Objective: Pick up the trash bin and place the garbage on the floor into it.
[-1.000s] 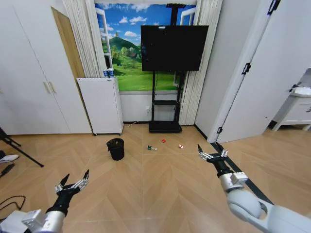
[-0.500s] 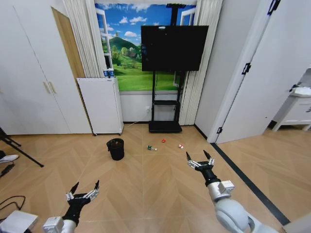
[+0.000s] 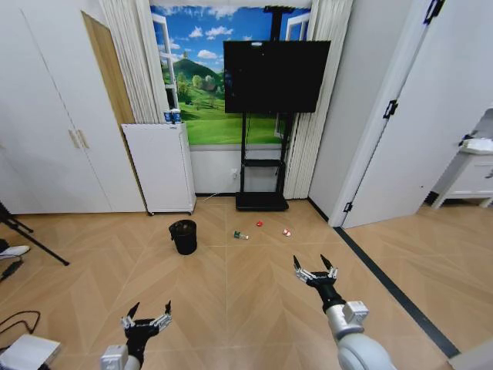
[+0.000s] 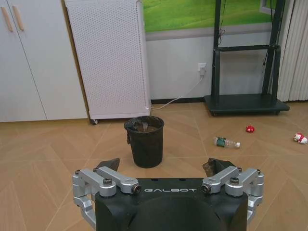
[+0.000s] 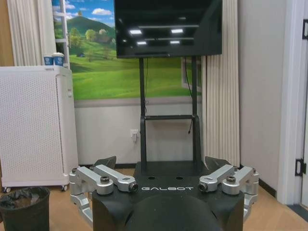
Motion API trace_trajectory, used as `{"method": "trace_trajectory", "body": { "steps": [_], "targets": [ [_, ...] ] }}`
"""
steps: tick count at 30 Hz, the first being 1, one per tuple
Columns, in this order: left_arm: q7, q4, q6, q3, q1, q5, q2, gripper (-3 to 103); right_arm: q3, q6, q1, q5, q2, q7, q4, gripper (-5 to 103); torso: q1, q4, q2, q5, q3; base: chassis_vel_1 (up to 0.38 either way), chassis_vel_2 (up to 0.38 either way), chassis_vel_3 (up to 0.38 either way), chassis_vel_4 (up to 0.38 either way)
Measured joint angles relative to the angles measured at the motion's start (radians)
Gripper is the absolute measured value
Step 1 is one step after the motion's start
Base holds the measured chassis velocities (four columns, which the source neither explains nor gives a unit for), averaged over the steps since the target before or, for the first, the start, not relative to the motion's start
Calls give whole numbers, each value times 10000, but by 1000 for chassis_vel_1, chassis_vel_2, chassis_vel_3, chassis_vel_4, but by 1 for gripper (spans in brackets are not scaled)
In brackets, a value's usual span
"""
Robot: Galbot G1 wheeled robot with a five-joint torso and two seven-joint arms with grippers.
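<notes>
The trash bin (image 3: 183,236) is small, round and black with a crinkled bag; it stands on the floor (image 3: 246,293) in front of the white appliance, also seen as the bin (image 4: 144,141) and the bin (image 5: 23,209). The garbage lies to its right: a clear bottle with green label (image 3: 242,235) (image 4: 226,142), a red scrap (image 3: 259,223) (image 4: 250,128), and a red-and-white wrapper (image 3: 286,232) (image 4: 300,138). My left gripper (image 3: 146,321) (image 4: 162,167) is open, low and well short of the bin. My right gripper (image 3: 314,270) (image 5: 161,162) is open too, held above the floor nearer than the wrapper.
A white perforated appliance (image 3: 162,166) with blue-and-white paper cups (image 3: 172,116) stands behind the bin. A TV on a black stand (image 3: 266,146) is at the back. A door (image 3: 408,116) with a dark threshold strip runs along the right. Cables and a tripod leg lie at far left.
Both arms have drawn inward and lower: the left gripper moved right and down, the right gripper moved left and down. The bin and litter stayed put.
</notes>
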State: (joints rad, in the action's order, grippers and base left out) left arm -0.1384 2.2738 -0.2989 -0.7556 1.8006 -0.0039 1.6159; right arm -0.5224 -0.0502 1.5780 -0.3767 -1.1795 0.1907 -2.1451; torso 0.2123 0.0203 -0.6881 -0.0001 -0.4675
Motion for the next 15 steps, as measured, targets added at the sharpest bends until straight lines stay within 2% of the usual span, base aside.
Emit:
{"method": "trace_trajectory", "body": {
  "steps": [2,4,5,7,8,9,11,12,13,15],
  "targets": [
    [0,1,0,1,0,0,2,100,-90,-91,76,73,-170,-102,-19,100,-1,-1,-1,0,0,0,0,0,0],
    [-111,0,122,-31,-38,17,-49,100,-450,-469,378,361,-866,-505,-90,100,0,-1,0,-1,0,0,0,0,0],
    [-111,0,122,-31,-38,17,-49,100,-450,-469,378,361,-866,-505,-90,100,0,-1,0,-1,0,0,0,0,0],
    [-454,-47,1029,-257,-207,-270,-338,100,-836,-871,699,669,-1613,-941,-170,100,0,-1,-1,-1,0,0,0,0,0],
    [-454,-47,1029,-257,-207,-270,-338,100,-836,-871,699,669,-1613,-941,-170,100,0,-1,-1,-1,0,0,0,0,0],
    [-545,-66,1258,-311,-249,-351,-410,100,-921,-959,769,736,-1771,-1032,-184,100,0,1,0,-1,0,0,0,0,0],
    [-889,-135,2218,-549,-422,-686,-706,100,-1229,-1285,1042,987,-2371,-1386,-247,100,0,5,-1,2,1,0,0,0,0],
    [-889,-135,2218,-549,-422,-686,-706,100,-1229,-1285,1042,987,-2371,-1386,-247,100,0,5,-1,2,1,0,0,0,0],
    [-1180,-153,2529,-580,-421,-770,-769,100,-1295,-1350,1076,1035,-2472,-1451,-266,100,-1,1,-1,-1,0,0,0,0,0],
    [-1555,-172,2755,-538,-354,-805,-786,100,-1303,-1365,1087,1045,-2494,-1471,-270,100,-1,-1,-1,-1,1,0,0,0,0]
  ]
}}
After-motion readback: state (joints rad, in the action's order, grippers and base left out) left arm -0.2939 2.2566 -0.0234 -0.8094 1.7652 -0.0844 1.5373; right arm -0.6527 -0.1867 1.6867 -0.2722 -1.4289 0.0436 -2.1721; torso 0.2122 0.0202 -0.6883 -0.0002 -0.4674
